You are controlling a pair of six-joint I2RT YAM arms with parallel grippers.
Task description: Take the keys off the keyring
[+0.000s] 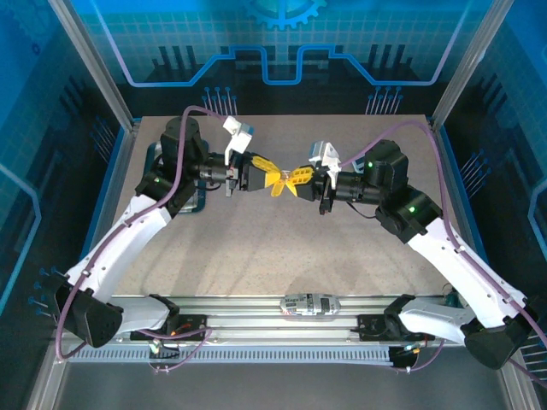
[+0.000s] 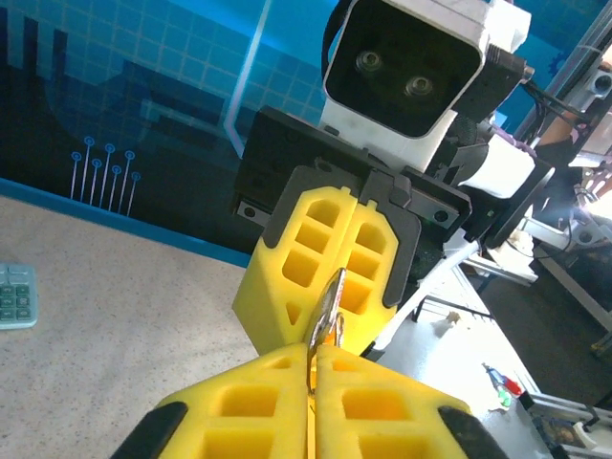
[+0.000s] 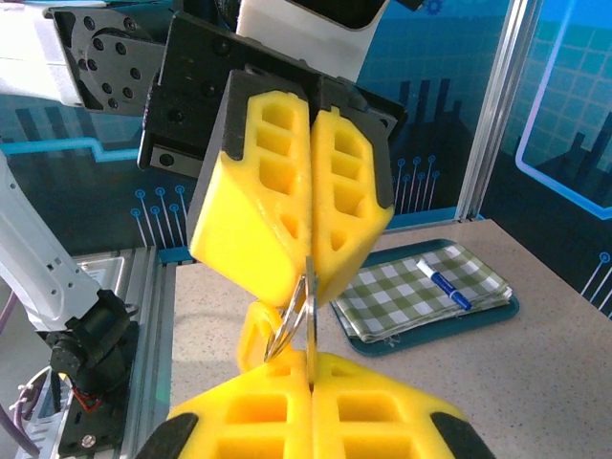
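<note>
Steel, thin and slick: the key (image 3: 308,320) stands mid-frame, pinched edge-on between my clenched left claw (image 1: 275,183) and right claw (image 1: 298,177), keyring (image 3: 253,337) dangling left of it. Light, stiff; I'd grip its flat head.

No legible text, brand, number or label anywhere. Calculator (image 2: 14,296) at the left edge of the left wrist view: key markings too blurred to read. Blue backdrop (image 1: 385,34): wordless gear emblem (image 1: 284,10) at upper centre, plain circuit lines.
</note>
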